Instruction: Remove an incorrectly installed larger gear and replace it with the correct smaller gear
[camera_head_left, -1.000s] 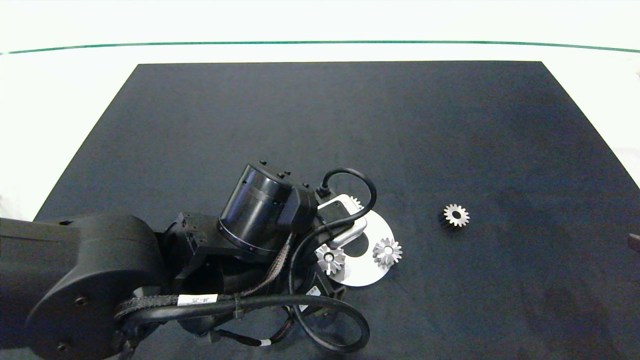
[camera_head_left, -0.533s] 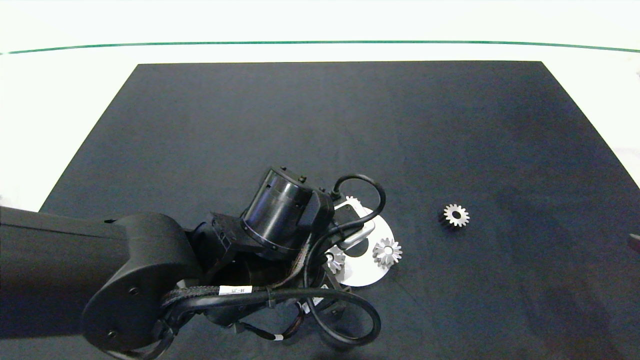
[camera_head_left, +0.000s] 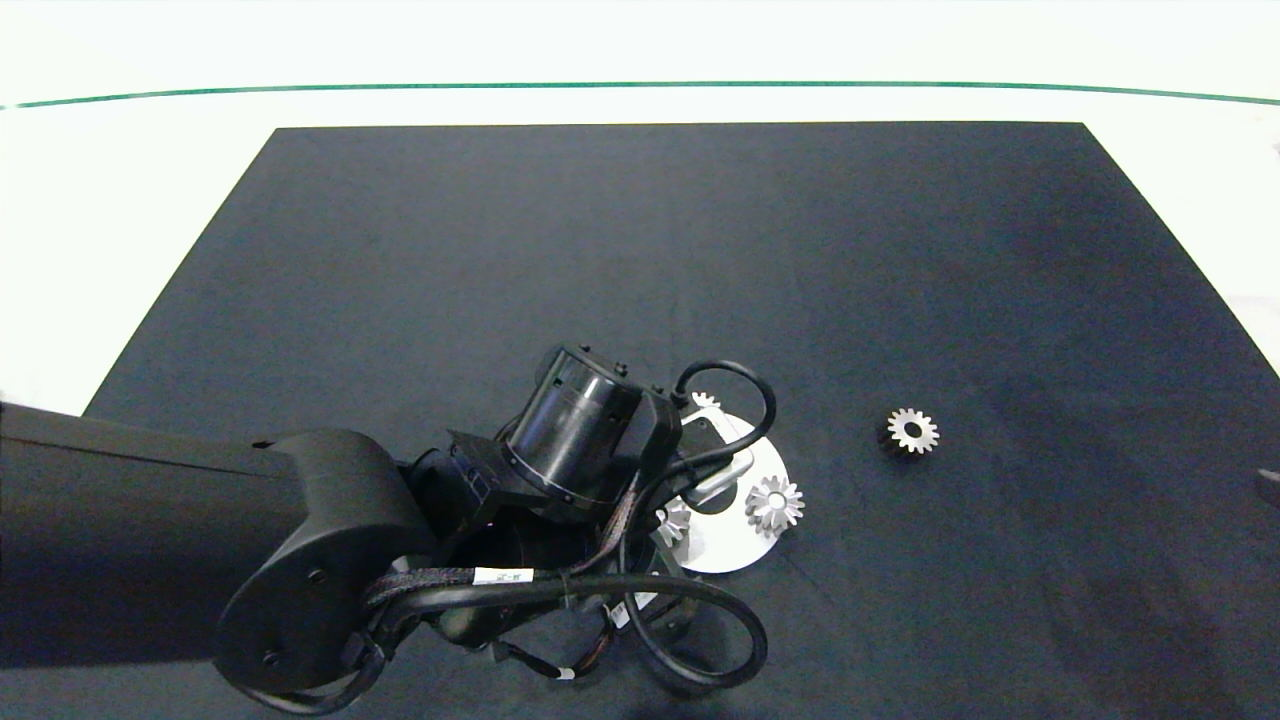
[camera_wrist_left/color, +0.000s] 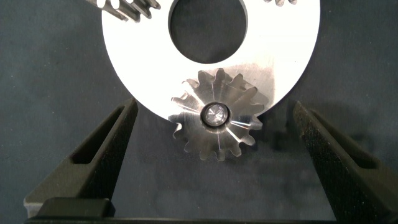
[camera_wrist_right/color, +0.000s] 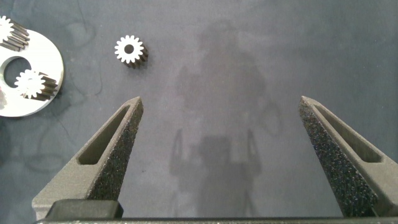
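Brackets the larger gear with the left gripper, fingers spread wide and gripping nothing, one on either side and both clear of the teeth; apparently lined up to pinch the gear across its width and lift it off. Finds that gear seated at the rim of the round silver plate, overhanging the edge a little. Leaves the smaller gear loose on the dark mat, well apart from the plate, probably waiting as the replacement. Parks the right gripper over bare mat, likewise wide open and empty. Hides most of the larger gear beneath the left wrist in the head view; shows only a few teeth of another gear beside the cable.
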